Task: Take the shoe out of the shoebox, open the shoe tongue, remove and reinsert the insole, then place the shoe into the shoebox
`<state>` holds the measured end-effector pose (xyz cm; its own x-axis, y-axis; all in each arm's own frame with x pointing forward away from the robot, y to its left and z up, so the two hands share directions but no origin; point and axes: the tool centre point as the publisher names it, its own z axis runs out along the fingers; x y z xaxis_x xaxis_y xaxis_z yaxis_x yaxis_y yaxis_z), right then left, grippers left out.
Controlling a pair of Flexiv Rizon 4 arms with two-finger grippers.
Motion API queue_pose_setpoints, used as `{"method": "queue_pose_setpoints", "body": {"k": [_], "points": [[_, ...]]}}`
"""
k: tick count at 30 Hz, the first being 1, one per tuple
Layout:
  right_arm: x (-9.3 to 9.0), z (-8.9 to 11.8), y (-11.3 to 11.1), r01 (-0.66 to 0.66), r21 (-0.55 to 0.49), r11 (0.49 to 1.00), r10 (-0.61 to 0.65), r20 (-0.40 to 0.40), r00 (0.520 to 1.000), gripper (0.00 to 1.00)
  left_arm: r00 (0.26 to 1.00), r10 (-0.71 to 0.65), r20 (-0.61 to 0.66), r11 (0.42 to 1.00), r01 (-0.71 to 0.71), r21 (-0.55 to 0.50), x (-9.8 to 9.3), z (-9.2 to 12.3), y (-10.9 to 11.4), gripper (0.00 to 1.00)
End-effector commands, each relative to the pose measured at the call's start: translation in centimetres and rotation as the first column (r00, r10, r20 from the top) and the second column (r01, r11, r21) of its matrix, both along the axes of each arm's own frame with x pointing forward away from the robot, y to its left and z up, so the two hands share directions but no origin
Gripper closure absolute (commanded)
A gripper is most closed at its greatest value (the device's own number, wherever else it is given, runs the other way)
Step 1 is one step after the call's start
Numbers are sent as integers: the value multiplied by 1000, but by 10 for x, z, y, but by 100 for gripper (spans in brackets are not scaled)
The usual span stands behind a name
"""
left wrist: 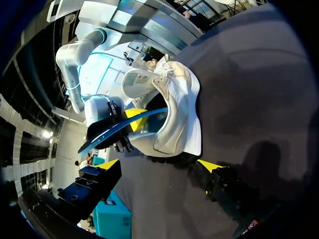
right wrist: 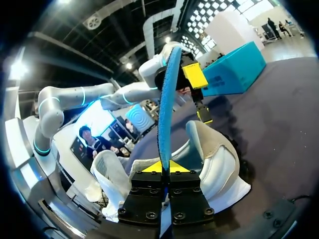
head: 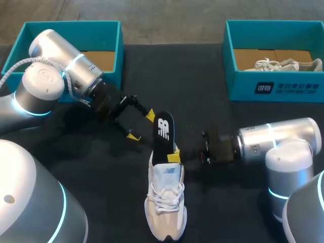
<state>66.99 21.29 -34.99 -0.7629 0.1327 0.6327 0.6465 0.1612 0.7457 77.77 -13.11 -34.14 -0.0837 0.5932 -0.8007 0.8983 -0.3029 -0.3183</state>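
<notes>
At table centre, head view: right pincer (head: 173, 156) clamps the insole (head: 163, 132) at the heel of the shoe (head: 166, 202); left pincer (head: 137, 124) stands spread wide beside the insole's free end. Left wrist view: left pincer (left wrist: 158, 165) spread, shoe (left wrist: 177, 107) ahead of it. Right wrist view: right pincer (right wrist: 163, 168) grips the upright insole (right wrist: 166, 99), shoe (right wrist: 219, 169) beneath.
</notes>
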Motion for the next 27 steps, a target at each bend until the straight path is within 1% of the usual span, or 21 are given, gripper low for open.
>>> {"method": "queue_pose_setpoints", "body": {"k": [1,9,17,18,19,20,22,24,25,27], "points": [[-4,-7,1,2,-2,1000,-2,-8,1000,100,1000,0,1,1000,0,-1,0,0,0,0],[-9,-11,2,0,3,1000,0,-13,1000,100,1000,0,1,1000,0,-1,0,0,0,0],[-9,-6,6,-4,8,1000,4,-6,1000,100,1000,0,1,1000,0,-1,0,0,0,0],[-8,-5,6,-3,9,1000,3,-4,1000,93,1000,0,1,1000,0,-1,0,0,0,0],[-7,-2,6,-2,10,1000,2,2,1000,72,1000,0,1,1000,0,-1,0,0,0,0],[-6,1,6,-1,10,1000,1,6,1000,60,1000,0,1,1000,0,-1,0,0,0,0],[-4,5,8,-2,8,1000,2,13,1000,53,1000,0,1,1000,0,-1,0,0,0,0],[-1,8,9,-3,6,1000,3,17,1000,47,1000,0,1,1000,0,-1,0,0,0,0],[1,9,10,-6,4,1000,6,20,1000,46,1000,0,1,1000,0,-1,0,0,0,0],[3,11,12,-10,1,1000,10,22,1000,50,1000,0,1,1000,0,-1,0,0,0,0]]}}
